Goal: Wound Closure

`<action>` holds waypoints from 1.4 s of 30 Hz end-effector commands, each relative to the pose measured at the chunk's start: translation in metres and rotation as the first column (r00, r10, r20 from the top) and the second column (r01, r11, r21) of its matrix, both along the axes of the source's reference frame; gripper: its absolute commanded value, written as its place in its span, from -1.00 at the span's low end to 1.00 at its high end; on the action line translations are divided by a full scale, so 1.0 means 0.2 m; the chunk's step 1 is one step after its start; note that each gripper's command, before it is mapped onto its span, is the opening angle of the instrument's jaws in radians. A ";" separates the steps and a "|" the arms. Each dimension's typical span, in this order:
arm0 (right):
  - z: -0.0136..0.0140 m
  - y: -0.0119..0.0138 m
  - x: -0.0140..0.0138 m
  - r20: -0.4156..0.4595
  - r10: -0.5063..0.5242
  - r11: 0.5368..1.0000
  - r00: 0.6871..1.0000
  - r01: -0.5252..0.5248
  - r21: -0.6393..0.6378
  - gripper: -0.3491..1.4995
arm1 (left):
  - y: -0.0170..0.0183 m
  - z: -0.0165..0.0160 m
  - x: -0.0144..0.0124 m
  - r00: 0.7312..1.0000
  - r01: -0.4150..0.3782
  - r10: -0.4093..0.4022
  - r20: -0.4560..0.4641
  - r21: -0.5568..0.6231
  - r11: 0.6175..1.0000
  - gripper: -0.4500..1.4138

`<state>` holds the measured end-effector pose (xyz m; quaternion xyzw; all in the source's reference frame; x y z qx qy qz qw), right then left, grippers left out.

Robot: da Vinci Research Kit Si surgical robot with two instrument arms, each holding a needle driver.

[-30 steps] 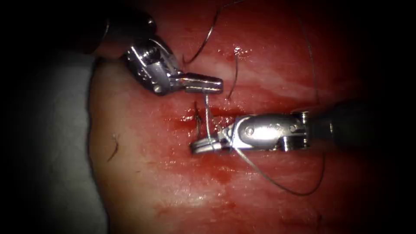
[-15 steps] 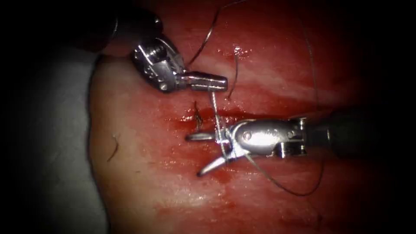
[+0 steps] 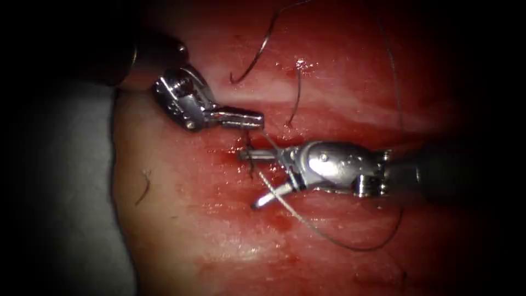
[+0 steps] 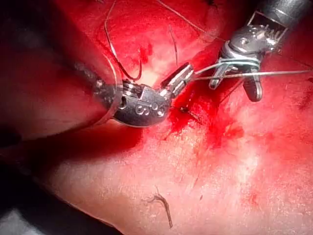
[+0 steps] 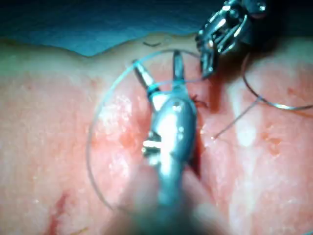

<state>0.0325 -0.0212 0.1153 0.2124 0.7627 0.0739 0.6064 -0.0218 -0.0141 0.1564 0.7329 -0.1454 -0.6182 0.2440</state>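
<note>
At the far left a loose cut end of thread (image 3: pixel 143 187) lay on the pale edge of the tissue (image 3: pixel 181 241), well away from the tools. Next came the left tool (image 3: pixel 241 118), reaching in from the upper left with its jaws clenched on the thread (image 3: pixel 329 238) just above the left end of the cut (image 3: pixel 285 143); in the left wrist view the strand ran taut from that tool (image 4: pixel 180 78) across to the other one. Small dark suture ends stood up from the tissue right beneath its tip, with red fluid (image 3: pixel 279 219) pooled around and below them. Further right, the right tool (image 3: pixel 257 178) lay along the cut with its jaws spread wide apart, gripping nothing, though the thread crossed between them and was looped around the base of the jaws, then swept out in a long curve below and to the right. The curved needle lay on the tissue above the cut. Two more loose strands lay on the tissue above the cut.
</note>
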 end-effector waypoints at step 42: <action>0.017 0.008 -0.037 0.469 0.424 0.806 0.775 -0.559 0.195 -0.16 | -0.042 -0.006 -0.026 0.974 0.163 -0.117 -0.196 0.237 0.958 -1.00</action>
